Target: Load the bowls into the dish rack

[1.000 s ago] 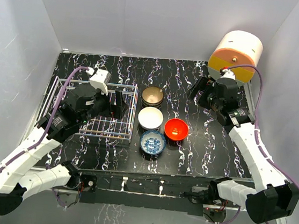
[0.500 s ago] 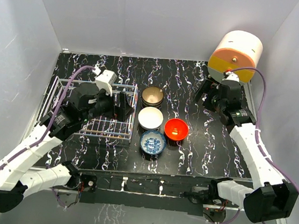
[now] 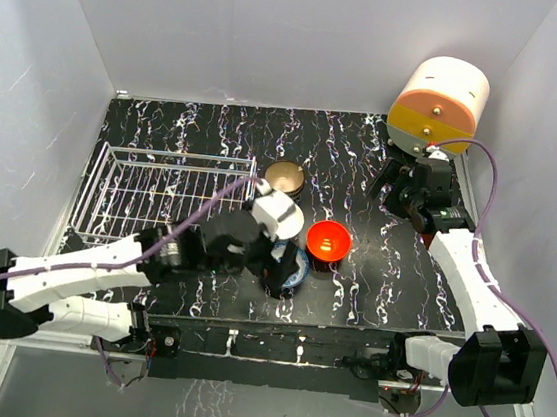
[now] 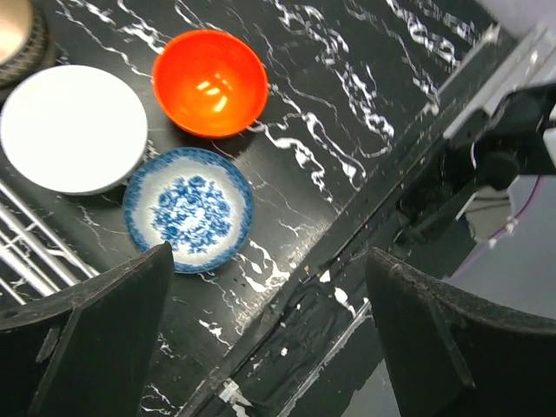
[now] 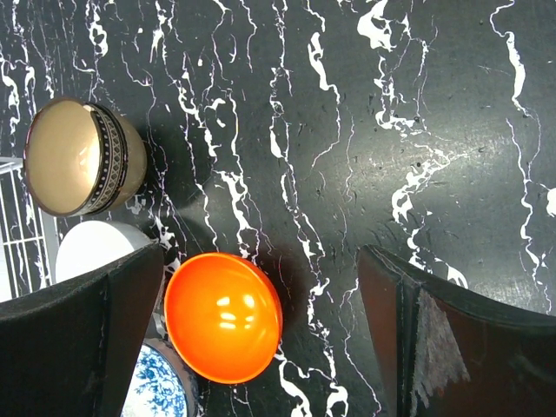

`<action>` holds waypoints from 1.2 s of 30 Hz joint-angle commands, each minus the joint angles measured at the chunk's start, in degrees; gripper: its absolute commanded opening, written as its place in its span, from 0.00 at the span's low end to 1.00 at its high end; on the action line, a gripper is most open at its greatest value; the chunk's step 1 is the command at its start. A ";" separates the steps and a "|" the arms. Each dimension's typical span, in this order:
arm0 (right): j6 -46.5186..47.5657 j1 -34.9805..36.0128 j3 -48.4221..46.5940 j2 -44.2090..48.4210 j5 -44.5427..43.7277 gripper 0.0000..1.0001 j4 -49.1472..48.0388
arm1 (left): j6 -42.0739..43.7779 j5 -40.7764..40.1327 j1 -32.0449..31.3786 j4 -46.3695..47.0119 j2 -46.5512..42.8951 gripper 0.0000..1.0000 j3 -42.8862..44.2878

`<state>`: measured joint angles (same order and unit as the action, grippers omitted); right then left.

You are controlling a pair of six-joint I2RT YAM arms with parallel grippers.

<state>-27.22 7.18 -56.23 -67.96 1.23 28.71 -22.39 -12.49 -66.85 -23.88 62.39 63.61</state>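
Four bowls stand upright and close together on the black, white-veined table point(image 3: 392, 272), just right of the dish rack point(image 3: 164, 201). Farthest back is the brown-and-gold bowl point(image 5: 74, 168), pale gold inside with a dark patterned band outside. In front of it sits the plain white bowl point(image 4: 74, 129), and nearest the arm bases is the blue-and-white bowl point(image 4: 188, 208), which has a flower pattern in its well. The glossy red-orange bowl point(image 3: 328, 240) sits to the right of the white one, with lamp glints in its hollow.

The dish rack is a low rectangular basket of white wire at the left of the table. The marbled top shows through its grid, and nothing lies in it.

The left gripper point(image 4: 269, 261) hangs over the blue-and-white bowl, its jaws spread wide with nothing between them. The right gripper point(image 5: 261, 252) hovers over the far right of the table, near the round cream-and-orange cabinet point(image 3: 437, 101), equally wide and holding nothing.

A second ago the left gripper was above the rack. Since then that arm has swung right across the table to the bowls and now hides most of the white bowl from above. The right arm has come down slightly. The four bowls have not moved.
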 commanded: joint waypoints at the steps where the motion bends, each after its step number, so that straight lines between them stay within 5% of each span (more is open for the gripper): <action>1: -0.29 -0.89 0.70 0.33 2.02 0.98 -4.53 | -0.39 -12.26 -7.77 1.18 3.37 0.89 -1.74; 18: -0.16 -4.80 3.44 0.72 6.41 0.98 -6.81 | 9.45 -19.41 -11.05 24.23 17.75 0.68 -15.45; 36: -0.71 -7.00 4.72 -1.03 8.79 0.98 -8.72 | 9.65 -2.00 -7.14 33.02 21.62 0.62 -21.20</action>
<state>-27.38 0.71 -52.42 -68.66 9.17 23.66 -11.84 -19.18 -76.12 6.61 83.44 43.33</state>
